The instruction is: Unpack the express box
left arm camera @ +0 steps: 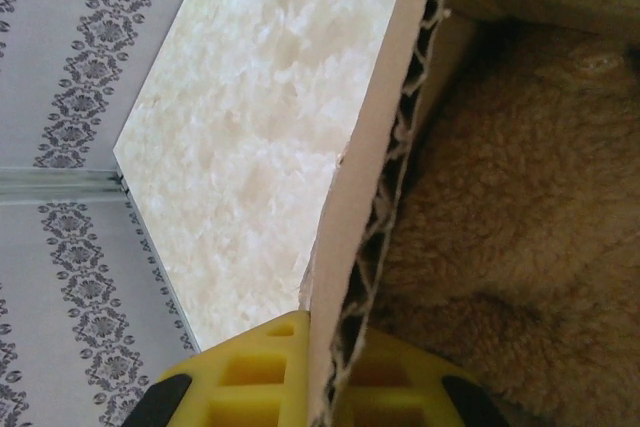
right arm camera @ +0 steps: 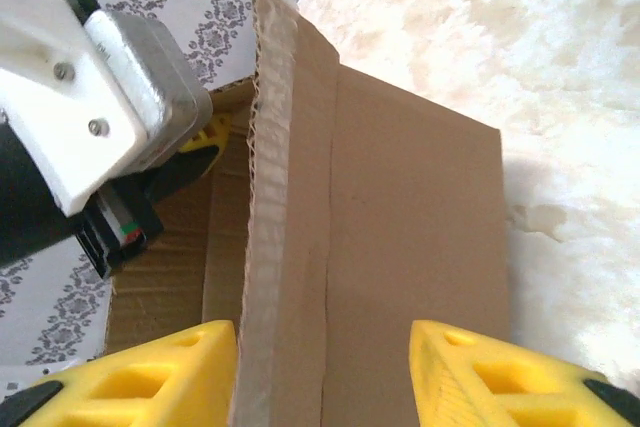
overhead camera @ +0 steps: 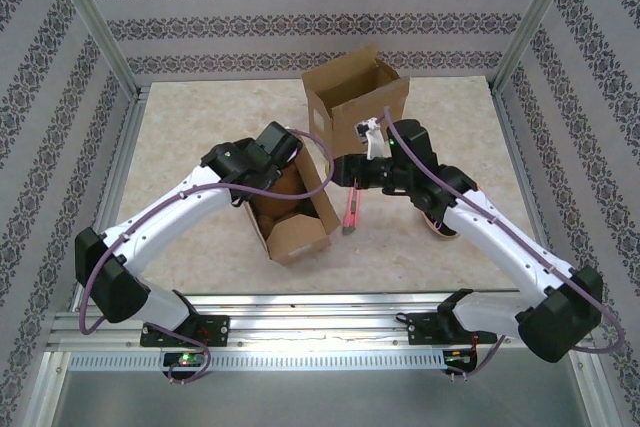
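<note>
The express box (overhead camera: 300, 222), brown cardboard with its flaps open, lies near the middle of the table with a brown plush item (overhead camera: 278, 192) inside. My left gripper (overhead camera: 268, 169) is shut on the box's left wall. In the left wrist view the yellow fingers (left arm camera: 250, 372) pinch the corrugated wall edge (left arm camera: 375, 207), and the plush item (left arm camera: 520, 207) is on the inner side. My right gripper (overhead camera: 340, 172) is at the box's right flap. Its yellow jaws stand open (right arm camera: 325, 347) on either side of that flap (right arm camera: 410, 247), without touching it.
A second open cardboard box (overhead camera: 355, 87) stands behind, towards the back of the table. A pink utility knife (overhead camera: 351, 212) lies just right of the express box. A small pinkish object (overhead camera: 440, 227) lies under my right arm. Metal frame posts border the table.
</note>
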`<state>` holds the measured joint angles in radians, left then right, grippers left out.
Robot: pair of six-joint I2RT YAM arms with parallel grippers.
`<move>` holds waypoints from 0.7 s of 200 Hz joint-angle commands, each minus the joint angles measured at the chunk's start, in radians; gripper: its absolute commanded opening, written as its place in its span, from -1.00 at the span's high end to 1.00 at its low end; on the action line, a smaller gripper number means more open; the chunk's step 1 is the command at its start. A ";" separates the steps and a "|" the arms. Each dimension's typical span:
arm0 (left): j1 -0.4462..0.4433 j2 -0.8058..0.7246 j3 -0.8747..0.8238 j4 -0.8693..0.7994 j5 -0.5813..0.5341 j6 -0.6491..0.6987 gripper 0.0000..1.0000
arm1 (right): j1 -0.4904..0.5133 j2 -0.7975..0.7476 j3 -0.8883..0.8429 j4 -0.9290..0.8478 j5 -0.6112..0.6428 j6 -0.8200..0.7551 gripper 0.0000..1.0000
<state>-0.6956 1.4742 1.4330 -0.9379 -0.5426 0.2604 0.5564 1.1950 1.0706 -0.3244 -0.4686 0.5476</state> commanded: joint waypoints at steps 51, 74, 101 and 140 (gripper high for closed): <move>0.037 0.018 0.133 -0.146 0.094 -0.081 1.00 | 0.247 -0.126 0.062 -0.170 0.315 -0.347 0.21; 0.045 0.026 0.176 -0.183 0.132 -0.089 1.00 | 0.373 -0.159 0.043 -0.133 0.442 -0.438 0.30; 0.057 0.041 0.220 -0.228 0.164 -0.094 1.00 | 0.537 -0.161 0.018 -0.062 0.615 -0.575 0.48; 0.070 0.051 0.250 -0.258 0.197 -0.097 1.00 | 0.676 -0.060 0.054 -0.004 0.761 -0.694 1.00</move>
<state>-0.6399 1.5196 1.6375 -1.1446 -0.3794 0.1955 1.1782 1.0725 1.1007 -0.3885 0.1314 -0.0105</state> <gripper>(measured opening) 0.052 0.041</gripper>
